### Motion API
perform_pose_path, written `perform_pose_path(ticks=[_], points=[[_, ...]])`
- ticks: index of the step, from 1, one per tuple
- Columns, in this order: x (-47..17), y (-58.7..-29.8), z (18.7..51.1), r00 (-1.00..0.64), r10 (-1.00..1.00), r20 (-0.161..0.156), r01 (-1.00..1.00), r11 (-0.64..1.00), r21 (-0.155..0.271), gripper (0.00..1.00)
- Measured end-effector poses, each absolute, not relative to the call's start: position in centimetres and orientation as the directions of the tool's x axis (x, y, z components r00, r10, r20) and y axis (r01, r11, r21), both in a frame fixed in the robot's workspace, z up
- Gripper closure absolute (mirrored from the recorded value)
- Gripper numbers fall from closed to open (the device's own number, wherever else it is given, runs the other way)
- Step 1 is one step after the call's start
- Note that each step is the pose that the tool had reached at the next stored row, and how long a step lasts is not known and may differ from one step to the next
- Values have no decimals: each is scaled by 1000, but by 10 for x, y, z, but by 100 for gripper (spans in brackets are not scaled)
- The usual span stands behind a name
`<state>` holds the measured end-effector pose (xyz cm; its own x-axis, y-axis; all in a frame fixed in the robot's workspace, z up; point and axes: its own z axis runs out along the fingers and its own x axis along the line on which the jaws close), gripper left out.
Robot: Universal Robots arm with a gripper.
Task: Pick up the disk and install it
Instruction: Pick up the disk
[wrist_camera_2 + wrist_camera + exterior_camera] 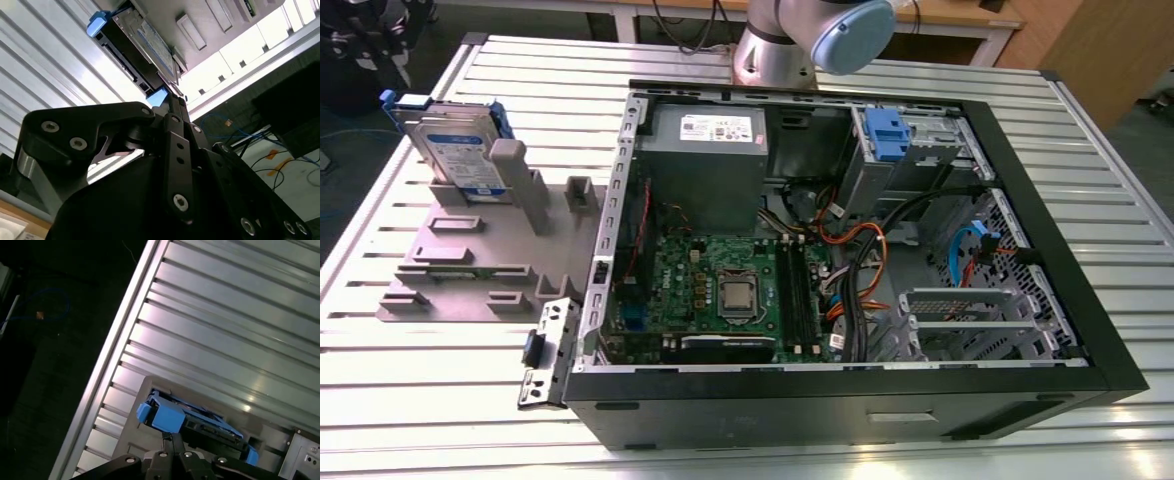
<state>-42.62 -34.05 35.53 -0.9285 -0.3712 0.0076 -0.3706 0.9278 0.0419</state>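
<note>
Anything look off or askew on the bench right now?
Nothing stands out. The flat silver disk with blue rails stands on edge in the grey plastic holder, beside the open black computer case. The black gripper points toward the disk, holding nothing.

Silver disk (pixel 438 132) with blue rails (pixel 403 101), white-and-blue label (pixel 464 160).

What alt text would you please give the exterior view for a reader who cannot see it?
The disk stands upright in a grey holder at the exterior view's left, beside an open computer case on a slatted metal table.
</note>
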Motion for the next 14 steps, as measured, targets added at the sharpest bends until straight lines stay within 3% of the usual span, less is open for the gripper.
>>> perform_pose_path(ticks=[14], points=[[-426, -341, 355, -880, -474, 8, -473, 880, 42, 89]])
